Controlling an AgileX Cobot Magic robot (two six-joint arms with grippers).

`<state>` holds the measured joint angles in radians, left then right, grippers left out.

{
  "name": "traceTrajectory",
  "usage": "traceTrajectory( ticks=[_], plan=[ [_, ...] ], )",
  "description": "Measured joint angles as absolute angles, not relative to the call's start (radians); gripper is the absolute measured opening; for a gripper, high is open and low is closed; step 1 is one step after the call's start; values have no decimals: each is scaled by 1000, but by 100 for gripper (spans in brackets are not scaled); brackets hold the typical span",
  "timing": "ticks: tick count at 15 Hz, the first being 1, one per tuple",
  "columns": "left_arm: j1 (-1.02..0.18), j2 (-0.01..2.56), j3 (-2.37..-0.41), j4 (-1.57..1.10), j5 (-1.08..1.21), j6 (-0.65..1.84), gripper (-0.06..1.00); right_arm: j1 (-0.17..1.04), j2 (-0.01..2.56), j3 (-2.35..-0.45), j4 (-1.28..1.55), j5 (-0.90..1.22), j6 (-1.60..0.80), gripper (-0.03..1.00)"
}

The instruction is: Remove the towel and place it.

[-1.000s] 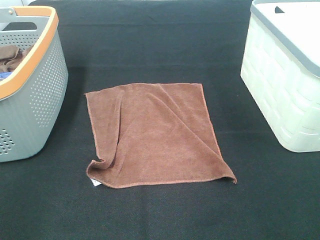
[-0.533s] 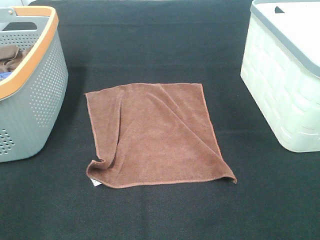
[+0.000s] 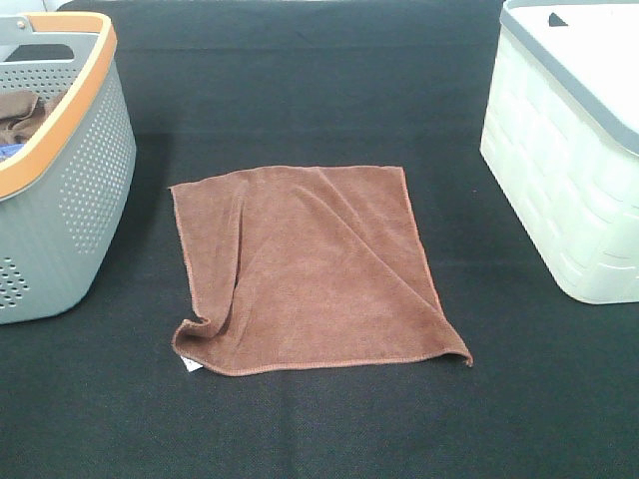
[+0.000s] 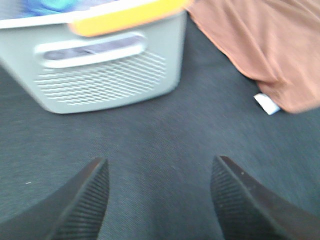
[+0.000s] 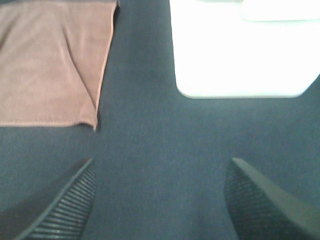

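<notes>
Both your claws, left (image 4: 157, 200) and right (image 5: 160, 200), hang spread apart and empty.
Your towel (image 3: 310, 269) lies flat, apparently well apart from them, between the baskets.

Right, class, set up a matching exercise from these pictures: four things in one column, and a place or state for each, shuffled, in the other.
Things:
1. towel
2. grey basket with orange rim
3. white basket
4. left pincer

Places or states:
A. on the right edge of the high view
B. open, above bare black cloth
C. spread on the black table cover, between the two baskets
D. on the left of the high view, with a bunched brown cloth inside

Pairs: 1-C, 2-D, 3-A, 4-B
</notes>
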<state>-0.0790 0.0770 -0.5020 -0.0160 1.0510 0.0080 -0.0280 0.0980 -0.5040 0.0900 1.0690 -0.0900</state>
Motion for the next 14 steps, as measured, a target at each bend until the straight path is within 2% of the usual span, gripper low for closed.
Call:
traceTrajectory(
  ticks=[3, 14],
  plan=[
    [-79, 8, -502, -16, 1051, 8, 58, -28, -1, -504, 91, 1070, -90, 69],
    [-79, -5, -502, -13, 1051, 8, 58, -28, -7, -504, 91, 1069, -90, 69]
  ],
)
